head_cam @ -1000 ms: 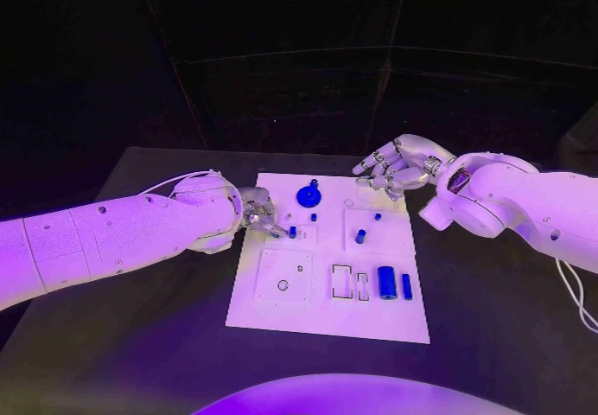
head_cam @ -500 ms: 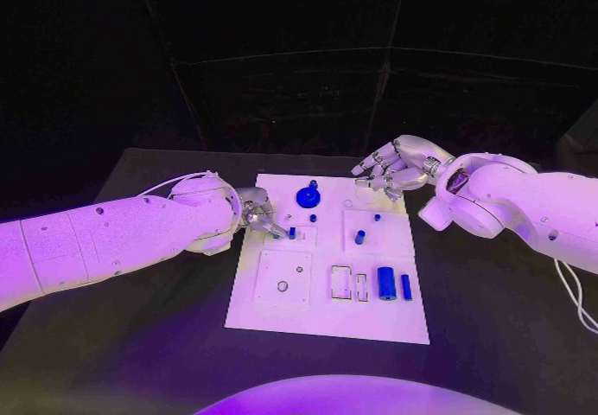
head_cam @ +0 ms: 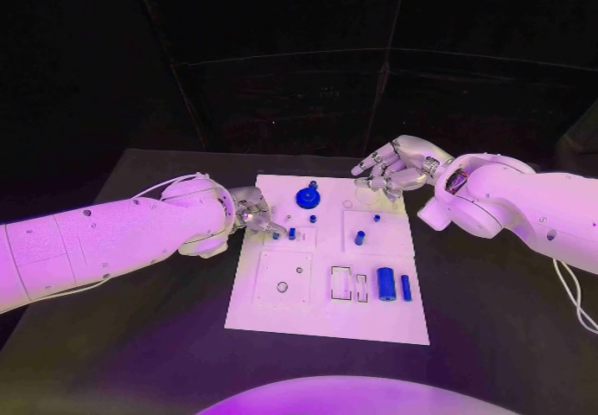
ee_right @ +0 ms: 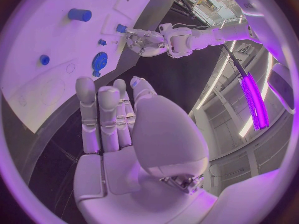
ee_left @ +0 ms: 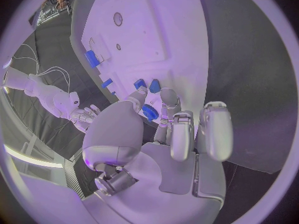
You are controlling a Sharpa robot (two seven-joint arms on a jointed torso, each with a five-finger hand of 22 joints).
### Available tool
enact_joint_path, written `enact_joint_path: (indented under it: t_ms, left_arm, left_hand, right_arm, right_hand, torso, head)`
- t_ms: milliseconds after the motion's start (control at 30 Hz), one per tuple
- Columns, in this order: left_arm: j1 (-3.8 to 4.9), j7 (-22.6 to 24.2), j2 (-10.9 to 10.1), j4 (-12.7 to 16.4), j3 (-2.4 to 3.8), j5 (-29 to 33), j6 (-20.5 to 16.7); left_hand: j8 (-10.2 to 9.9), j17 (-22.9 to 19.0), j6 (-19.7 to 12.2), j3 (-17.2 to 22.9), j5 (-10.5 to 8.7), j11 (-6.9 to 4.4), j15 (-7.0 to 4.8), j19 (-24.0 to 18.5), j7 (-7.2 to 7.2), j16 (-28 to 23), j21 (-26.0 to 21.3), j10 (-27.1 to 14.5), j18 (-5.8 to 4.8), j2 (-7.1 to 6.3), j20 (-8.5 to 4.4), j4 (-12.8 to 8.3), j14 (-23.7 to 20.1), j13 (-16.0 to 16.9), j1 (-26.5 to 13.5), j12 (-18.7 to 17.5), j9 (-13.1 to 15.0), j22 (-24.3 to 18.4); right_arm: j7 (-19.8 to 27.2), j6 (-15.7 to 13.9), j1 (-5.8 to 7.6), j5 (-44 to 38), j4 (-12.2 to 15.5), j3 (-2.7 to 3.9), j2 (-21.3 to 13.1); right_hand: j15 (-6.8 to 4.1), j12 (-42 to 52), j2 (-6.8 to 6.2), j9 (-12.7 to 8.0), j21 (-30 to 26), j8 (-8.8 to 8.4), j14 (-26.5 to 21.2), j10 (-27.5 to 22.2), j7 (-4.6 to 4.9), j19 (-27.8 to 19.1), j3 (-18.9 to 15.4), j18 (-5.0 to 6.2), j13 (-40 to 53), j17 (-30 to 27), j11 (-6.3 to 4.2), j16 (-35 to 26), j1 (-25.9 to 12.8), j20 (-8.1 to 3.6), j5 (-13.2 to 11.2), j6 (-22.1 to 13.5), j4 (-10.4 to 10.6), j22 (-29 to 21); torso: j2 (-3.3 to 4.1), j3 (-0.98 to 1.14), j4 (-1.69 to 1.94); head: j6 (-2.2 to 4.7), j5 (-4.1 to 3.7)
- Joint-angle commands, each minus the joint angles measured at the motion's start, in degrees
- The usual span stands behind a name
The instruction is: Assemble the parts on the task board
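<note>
The white task board (head_cam: 327,298) lies in the middle of the table. My left hand (head_cam: 254,213) sits at the board's left edge with its fingers curled toward a small upright blue peg (head_cam: 290,232). The fingertips (ee_left: 168,96) hover above and near that peg (ee_right: 121,29); they do not pinch it. A round blue gear-like part (head_cam: 307,197) stands further back, with small blue pegs (head_cam: 359,236) to its right. A blue cylinder (head_cam: 386,283) and a thin blue bar (head_cam: 406,287) lie near the right edge. My right hand (head_cam: 392,173) hovers over the back right corner, holding nothing.
Bare black table (head_cam: 149,320) surrounds the board on all sides. Recessed outlines and a small hole (head_cam: 283,285) mark the board's near left half. A rectangular slot (head_cam: 341,282) lies beside the cylinder.
My left arm has barely moved, with its fingertips staying by the small peg. The right hand and the parts on the board have not moved.
</note>
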Motion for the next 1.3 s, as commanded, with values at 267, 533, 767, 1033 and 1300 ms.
enact_joint_path:
  t_ms: [267,533,767,1033,1300]
  left_arm:
    - [0.77,18.2,-1.2,-0.3,0.13,12.7,-9.8]
    - [1.35,33.6,1.8,-4.1,0.13,14.4,-14.3]
    - [1.71,33.8,6.7,-8.5,0.08,1.8,-9.3]
    - [1.81,31.4,12.1,-12.7,-0.74,-12.2,-3.6]
    - [1.78,29.4,14.9,-15.5,-2.27,-17.8,0.2]
  left_hand:
    - [-5.2,-14.6,-9.6,2.6,0.09,5.12,5.14,-16.0,5.39,-27.8,-41.2,-15.8,7.40,-0.72,4.67,-1.5,-7.6,-8.8,6.7,-12.1,-4.0,-37.9]
    - [-7.7,-30.8,-10.0,7.0,0.00,6.57,6.45,-16.8,6.54,-45.7,-49.6,-20.8,7.82,-0.70,6.42,-5.8,-15.1,-14.0,14.5,-16.9,-8.1,-44.4]
    - [-12.1,-29.0,-4.8,10.5,0.11,6.49,5.94,-12.9,6.29,-42.4,-49.9,-19.8,7.85,-3.03,5.83,-9.4,-11.0,-20.5,18.6,-22.3,-13.5,-45.6]
    - [-16.7,-10.8,0.5,9.3,0.05,5.57,4.98,-6.0,4.81,-21.5,-43.9,-17.0,7.37,-5.25,4.79,-9.7,-1.1,-26.4,18.0,-26.2,-18.6,-41.7]
    - [-19.6,-3.7,3.2,7.9,0.06,5.11,4.53,-1.9,4.31,-13.8,-30.2,-15.4,5.26,-5.56,4.26,-9.8,1.5,-29.9,18.2,-28.2,-21.4,-28.3]
  right_arm:
    - [0.7,0.0,0.08,0.2,-0.2,0.02,0.1]
    - [0.6,0.0,0.08,0.2,-0.4,0.02,0.4]
    - [0.7,-0.1,0.08,0.2,-0.5,0.02,0.6]
    - [0.8,-0.4,0.08,0.2,-0.5,0.02,0.8]
    - [1.0,-0.9,0.08,0.2,-0.5,0.02,0.8]
  right_hand:
    - [0.00,-0.2,0.05,0.0,-0.3,0.19,0.0,-0.3,-0.09,-0.4,0.1,1.00,-0.1,-0.1,0.14,-0.3,-0.4,0.14,0.2,-0.5,0.4,-0.1]
    - [0.00,-0.2,0.05,0.0,-0.3,0.19,0.0,-0.3,-0.09,-0.4,0.1,1.00,-0.1,-0.1,0.14,-0.3,-0.4,0.14,0.2,-0.5,0.4,-0.1]
    - [0.00,-0.2,0.05,0.0,-0.3,0.19,0.0,-0.3,-0.09,-0.4,0.1,1.00,-0.1,-0.1,0.14,-0.3,-0.4,0.14,0.2,-0.5,0.4,-0.1]
    - [0.00,-0.2,0.08,0.0,-0.3,0.21,0.0,-0.4,-0.10,-0.3,0.2,0.98,-0.1,0.0,0.13,-0.3,-0.3,0.15,0.3,-0.5,0.4,0.0]
    - [-0.01,-0.2,0.09,0.0,-0.3,0.23,0.0,-0.4,-0.11,-0.3,0.3,0.99,-0.1,0.0,0.11,-0.3,-0.2,0.15,0.3,-0.5,0.4,0.0]
  torso:
    - [0.00,0.01,0.03]
    - [0.04,-0.02,-0.09]
    - [0.08,0.05,-0.15]
    - [0.14,0.06,-0.19]
    - [0.10,0.01,-0.11]
  head:
    - [0.49,-0.28]
    - [0.94,-0.58]
    - [1.65,-1.34]
    - [2.13,-2.01]
    - [2.25,-2.35]
